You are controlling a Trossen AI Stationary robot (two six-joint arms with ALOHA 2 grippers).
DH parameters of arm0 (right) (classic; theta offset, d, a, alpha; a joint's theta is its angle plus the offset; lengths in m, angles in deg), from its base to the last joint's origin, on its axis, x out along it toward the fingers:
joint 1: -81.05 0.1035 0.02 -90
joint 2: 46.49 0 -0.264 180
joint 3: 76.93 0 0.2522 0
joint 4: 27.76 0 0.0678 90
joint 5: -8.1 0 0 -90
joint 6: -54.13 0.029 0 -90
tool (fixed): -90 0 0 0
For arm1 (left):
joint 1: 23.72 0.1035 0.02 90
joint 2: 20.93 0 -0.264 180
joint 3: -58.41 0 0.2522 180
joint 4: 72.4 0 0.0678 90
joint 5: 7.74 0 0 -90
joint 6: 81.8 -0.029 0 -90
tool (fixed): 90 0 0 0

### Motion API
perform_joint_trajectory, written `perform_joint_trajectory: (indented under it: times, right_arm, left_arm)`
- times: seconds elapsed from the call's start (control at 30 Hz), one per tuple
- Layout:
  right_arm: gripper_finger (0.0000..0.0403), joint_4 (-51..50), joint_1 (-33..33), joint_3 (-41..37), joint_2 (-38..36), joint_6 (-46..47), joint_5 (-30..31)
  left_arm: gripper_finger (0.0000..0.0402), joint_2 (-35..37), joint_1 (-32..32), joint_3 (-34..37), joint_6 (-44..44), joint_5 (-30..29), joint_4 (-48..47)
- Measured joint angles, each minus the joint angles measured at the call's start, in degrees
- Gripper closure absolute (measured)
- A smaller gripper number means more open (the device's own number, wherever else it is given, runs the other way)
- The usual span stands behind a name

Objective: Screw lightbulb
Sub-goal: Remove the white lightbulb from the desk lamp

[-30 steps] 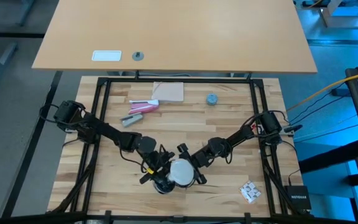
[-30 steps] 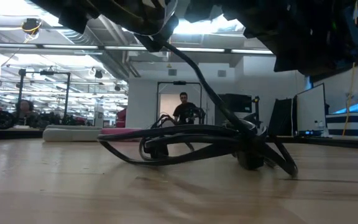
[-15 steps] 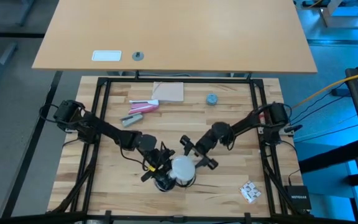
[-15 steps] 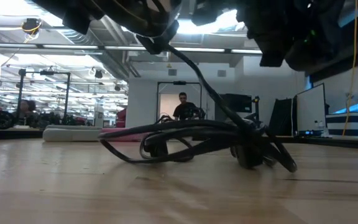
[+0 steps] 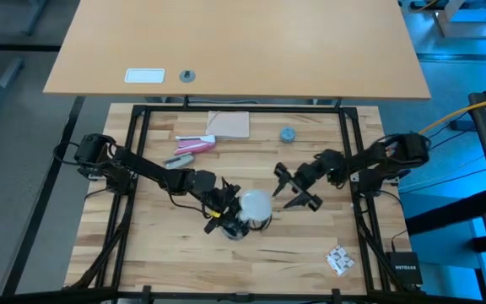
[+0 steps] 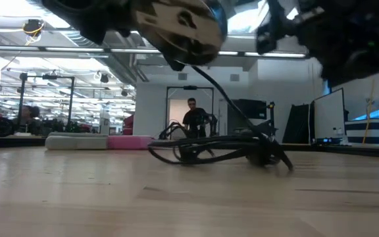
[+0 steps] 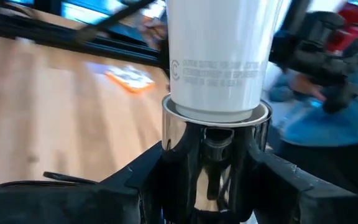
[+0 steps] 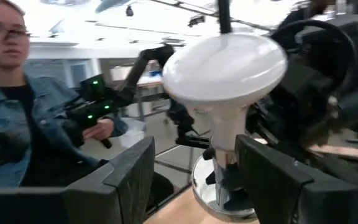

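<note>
The white frosted lightbulb (image 5: pixel 255 205) sits threaded into the round silvery socket (image 7: pixel 215 163), which the left gripper (image 5: pixel 229 216) clasps. The right gripper (image 5: pixel 294 187) hangs just beside the bulb, fingers spread and empty. Judged step: the bulb is only partly screwed in; next, grip it again for another turn.

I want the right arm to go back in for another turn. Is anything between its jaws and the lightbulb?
Nothing visible: the right gripper faces the lightbulb across bare table. The bulb sits in the socket, which the left gripper holds.

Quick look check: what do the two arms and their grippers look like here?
Both arms are dark, slim and jointed. The left gripper has black fingers and a yellow mark beside it; the right gripper has flat, matte black fingers.
</note>
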Motion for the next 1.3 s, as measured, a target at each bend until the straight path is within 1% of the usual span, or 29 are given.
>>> perform_joint_trajectory:
  times: [0.07,0.17,0.27,0.33,0.43,0.47,0.53,0.57,0.67,0.77,0.83,0.93,1.0,1.03,1.07,1.13,1.23,1.3]
  right_arm:
    - [0.0175,0.0,0.1,-3.8,-2.9,-0.3,2.8]
    - [0.0175,0.1,0.2,-9.1,-7.1,-0.8,8.8]
    - [0.0175,-0.1,0.2,-14.2,-10.6,-2.8,16.7]
    - [0.0175,-0.1,0.6,-16.9,-12.4,-5.0,25.2]
    - [0.0175,-0.1,4.0,-18.9,-13.4,-10.1,43.2]
    - [0.0175,-0.3,5.7,-18.8,-13.4,-11.6,47.3]
    - [0.0175,-1.7,8.4,-17.5,-13.4,-13.9,51.9]
    - [0.0175,-2.7,9.5,-16.5,-13.4,-14.8,52.9]
    - [0.0175,-6.8,12.0,-12.3,-13.4,-16.9,53.3]
    - [0.0175,-13.7,13.4,-6.4,-13.2,-17.0,54.6]
    - [0.0175,-21.9,13.5,-1.9,-13.2,-17.0,54.7]
    - [0.0175,-38.8,13.3,4.6,-13.2,-17.1,54.8]
    - [0.0175,-48.1,13.3,8.3,-12.9,-17.0,57.2]
    - [0.0175,-50.6,13.3,9.7,-12.6,-17.0,58.5]
    - [0.0175,-51.3,13.3,10.5,-12.2,-17.0,59.1]
    - [0.0175,-49.3,13.3,11.5,-11.0,-17.2,58.7]
    - [0.0175,-45.4,13.2,12.0,-9.5,-17.5,56.0]
    - [0.0175,-45.1,13.2,12.1,-9.4,-16.9,54.6]
  left_arm:
    - [0.0225,0.0,1.0,0.0,0.0,-2.6,0.0]
    - [0.0224,0.0,2.3,0.0,0.6,-8.0,-0.1]
    - [0.0224,0.0,3.2,0.0,2.6,-13.8,-0.2]
    - [0.0223,0.0,3.5,0.0,4.0,-17.4,-0.4]
    - [0.0223,0.0,3.4,0.0,5.5,-22.5,-0.4]
    - [0.0223,0.0,3.2,0.0,5.5,-23.9,-0.4]
    - [0.0222,0.0,2.8,0.0,5.0,-26.3,-0.4]
    - [0.0222,0.0,2.7,0.0,4.5,-27.1,-0.3]
    - [0.0222,0.0,2.0,0.0,4.5,-29.4,0.3]
    - [0.0222,-0.1,1.3,0.0,4.6,-32.1,0.3]
    - [0.0222,-0.3,0.7,0.0,4.7,-33.3,0.3]
    - [0.0222,-0.4,-0.1,0.0,3.7,-33.8,0.3]
    - [0.0222,-0.4,-0.5,0.0,3.2,-33.8,0.4]
    - [0.0222,-0.4,-0.6,0.0,3.2,-33.8,0.5]
    - [0.0222,-0.4,-0.7,0.0,3.1,-33.8,0.5]
    - [0.0222,-0.4,-0.9,0.0,3.1,-33.8,0.5]
    - [0.0221,-0.4,-1.2,0.0,2.2,-34.4,0.5]
    - [0.0221,-0.4,-1.5,-0.1,1.3,-34.4,0.3]
